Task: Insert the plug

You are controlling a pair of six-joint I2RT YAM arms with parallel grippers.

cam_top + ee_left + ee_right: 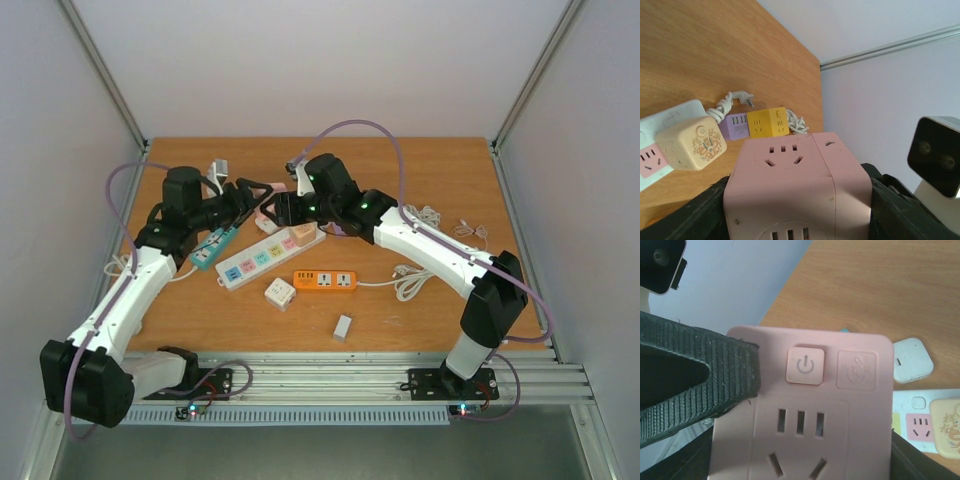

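1. The left gripper (799, 220) is part-way open and is letting go of the pink cube socket (795, 175), with one black finger on each side of it.
2. The right gripper (800, 465) comes in from the opposite side. Its fingers sit against the lower edges of the same cube with no gap showing, so it grips the cube.
3. A ribbed black finger (700, 375) lies across the cube's upper left corner in the right wrist view. I cannot tell which gripper it belongs to.
4. The cube hangs off the worktop (420, 325) between the two grippers, near the far end of the white power strip (270, 256). One face carries a power button above a set of socket holes. Its plug pins are hidden.
5. The white strip lies diagonally at mid-worktop and has pastel sockets. A beige patterned cube (690, 142) sits on its far end.
6. Just beyond that is a purple and yellow cube (760, 124), with a coiled white cable (722, 105) touching it.
7. A teal strip (213, 247) lies left of the white one, under the left arm.
8. An orange strip (325, 281) lies nearer the arm bases, with a small white cube (279, 292) beside its left end. A small grey adapter (343, 327) sits apart, nearer still.
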